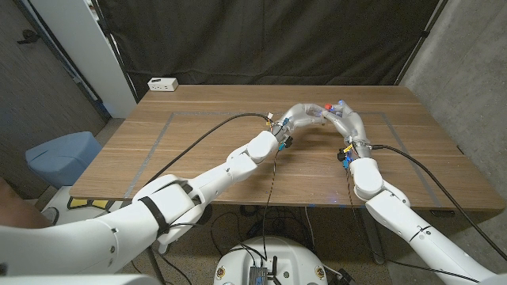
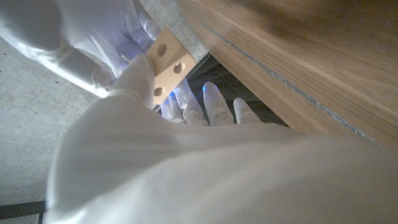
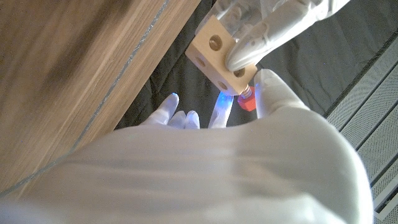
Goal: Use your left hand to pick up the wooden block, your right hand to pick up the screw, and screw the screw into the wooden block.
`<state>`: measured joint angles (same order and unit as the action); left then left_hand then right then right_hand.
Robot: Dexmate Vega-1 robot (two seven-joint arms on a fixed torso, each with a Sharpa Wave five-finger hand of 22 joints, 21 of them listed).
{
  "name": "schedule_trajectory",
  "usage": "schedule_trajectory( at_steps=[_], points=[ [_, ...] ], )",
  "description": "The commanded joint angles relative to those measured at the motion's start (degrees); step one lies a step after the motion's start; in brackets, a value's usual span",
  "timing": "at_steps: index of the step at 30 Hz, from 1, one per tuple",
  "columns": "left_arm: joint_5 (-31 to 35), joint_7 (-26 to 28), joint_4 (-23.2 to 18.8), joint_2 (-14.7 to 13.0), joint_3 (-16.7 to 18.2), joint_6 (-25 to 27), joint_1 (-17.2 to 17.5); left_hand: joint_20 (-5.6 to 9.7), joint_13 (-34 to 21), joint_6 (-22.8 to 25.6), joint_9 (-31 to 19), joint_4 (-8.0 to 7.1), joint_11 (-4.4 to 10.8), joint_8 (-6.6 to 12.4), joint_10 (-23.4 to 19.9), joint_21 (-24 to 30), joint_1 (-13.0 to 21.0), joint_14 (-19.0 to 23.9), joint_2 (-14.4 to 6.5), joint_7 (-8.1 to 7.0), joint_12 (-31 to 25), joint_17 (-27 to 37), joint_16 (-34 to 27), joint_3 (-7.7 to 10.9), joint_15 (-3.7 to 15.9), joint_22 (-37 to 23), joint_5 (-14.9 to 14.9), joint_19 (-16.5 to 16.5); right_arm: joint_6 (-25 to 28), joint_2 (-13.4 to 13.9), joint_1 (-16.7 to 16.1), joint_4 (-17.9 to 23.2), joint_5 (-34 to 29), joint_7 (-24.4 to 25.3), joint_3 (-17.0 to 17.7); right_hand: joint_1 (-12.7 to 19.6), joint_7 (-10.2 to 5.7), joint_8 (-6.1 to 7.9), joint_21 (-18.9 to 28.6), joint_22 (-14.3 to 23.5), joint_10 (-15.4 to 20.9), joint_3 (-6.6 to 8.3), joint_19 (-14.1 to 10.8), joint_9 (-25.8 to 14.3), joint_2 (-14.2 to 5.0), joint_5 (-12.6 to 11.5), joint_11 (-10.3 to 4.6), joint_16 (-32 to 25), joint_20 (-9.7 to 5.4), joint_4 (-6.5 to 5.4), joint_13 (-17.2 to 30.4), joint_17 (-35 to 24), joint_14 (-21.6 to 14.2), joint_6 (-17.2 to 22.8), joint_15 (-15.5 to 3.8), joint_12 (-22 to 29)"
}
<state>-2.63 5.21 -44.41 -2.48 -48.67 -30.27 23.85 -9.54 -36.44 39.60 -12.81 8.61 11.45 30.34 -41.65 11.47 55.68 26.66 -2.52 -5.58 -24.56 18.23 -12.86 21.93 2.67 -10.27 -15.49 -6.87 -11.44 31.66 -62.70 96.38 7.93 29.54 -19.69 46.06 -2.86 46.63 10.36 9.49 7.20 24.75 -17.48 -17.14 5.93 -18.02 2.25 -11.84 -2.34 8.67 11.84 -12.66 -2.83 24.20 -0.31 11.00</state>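
Wooden block [image 3: 219, 57] and screw [image 3: 247, 99] meeting midair above table [image 1: 238, 142] centre.
Left robot hand [image 1: 297, 115] gripping block, holes exposed; right robot hand [image 1: 342, 117] pinching red-headed screw against it for threading.

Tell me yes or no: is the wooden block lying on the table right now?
No: the left hand holds the wooden block up in the air, with the red screw at its upper face.
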Motion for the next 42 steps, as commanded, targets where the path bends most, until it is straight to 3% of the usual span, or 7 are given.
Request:
schedule_trajectory(
  at_steps=[1, 13, 29, 42],
  points=[
    [-0.4, -0.6, 2.4, 0.8, -0.2, -1.2, -1.0, -0.55, -0.1, -0.5, -0.5, -0.79, -0.04, -0.01, 0.7, 0.0, 0.6, -0.3, -2.3, 0.21, 0.2, 0.0, 0.4, 1.10, 3.27, -0.1, -0.6, 0.1, -0.2, 0.1, 0.6, -0.6, 0.6, -0.7, -0.2, -0.6, 0.10, -0.58, -0.1, 0.1, -0.6, 0.08, 0.6, 0.2, 0.09, 0.1, 0.12, 0.3, -0.32, -0.20, 0.3, -0.3, 0.4, -0.8, 0.16, -0.1],
    [-0.8, -0.9, 3.3, 1.1, -0.2, -1.4, -1.2, -0.67, -0.4, -2.1, -1.1, -0.83, -0.42, -0.36, 2.4, 0.0, -0.1, -0.7, -2.8, 0.31, 0.4, -0.6, 1.0, 1.72, 3.01, -0.1, -1.4, 0.1, 0.0, 0.4, 0.9, -0.4, 1.0, -1.4, -0.2, -1.5, 0.74, -2.20, 0.0, 0.1, -1.2, 0.16, 1.3, 1.2, 0.34, 0.6, 0.40, 0.4, 0.02, -0.29, 0.3, -0.2, 1.1, -3.0, 0.53, 0.0],
    [-1.7, -1.6, 4.1, 1.4, 0.1, -1.2, -1.5, -0.73, -0.7, -2.1, -1.5, -0.82, -0.30, -0.30, 2.6, 0.0, -0.7, -0.6, -3.0, 0.36, 0.0, -1.0, 1.2, 2.11, 2.89, -0.1, -2.0, 0.2, 1.3, 1.2, 0.7, 0.6, 0.9, -1.2, 0.0, -2.0, 0.84, -2.89, 0.0, 0.1, -1.7, 0.31, 1.8, 1.8, 0.43, 0.9, 0.65, 0.5, 0.34, -0.28, 0.3, -0.2, 1.6, -3.4, 0.92, 0.0],
    [-2.3, -1.9, 3.9, 1.3, 0.3, -1.1, -1.1, -0.73, -0.9, -1.3, -1.5, -0.63, -0.17, 0.00, 2.0, 0.0, -1.1, -0.4, -2.9, 0.51, -0.5, -0.9, 0.9, 1.80, 2.91, -0.1, -2.2, 0.3, 4.8, 3.6, -0.8, 4.6, 0.9, -1.3, 1.5, -2.8, 1.06, -3.78, -0.1, 0.1, -2.3, 0.33, 2.4, 2.5, 0.54, 1.2, 0.73, 0.5, 0.64, -0.43, 0.3, -0.1, 2.0, -4.1, 1.25, 0.0]
  ],
)
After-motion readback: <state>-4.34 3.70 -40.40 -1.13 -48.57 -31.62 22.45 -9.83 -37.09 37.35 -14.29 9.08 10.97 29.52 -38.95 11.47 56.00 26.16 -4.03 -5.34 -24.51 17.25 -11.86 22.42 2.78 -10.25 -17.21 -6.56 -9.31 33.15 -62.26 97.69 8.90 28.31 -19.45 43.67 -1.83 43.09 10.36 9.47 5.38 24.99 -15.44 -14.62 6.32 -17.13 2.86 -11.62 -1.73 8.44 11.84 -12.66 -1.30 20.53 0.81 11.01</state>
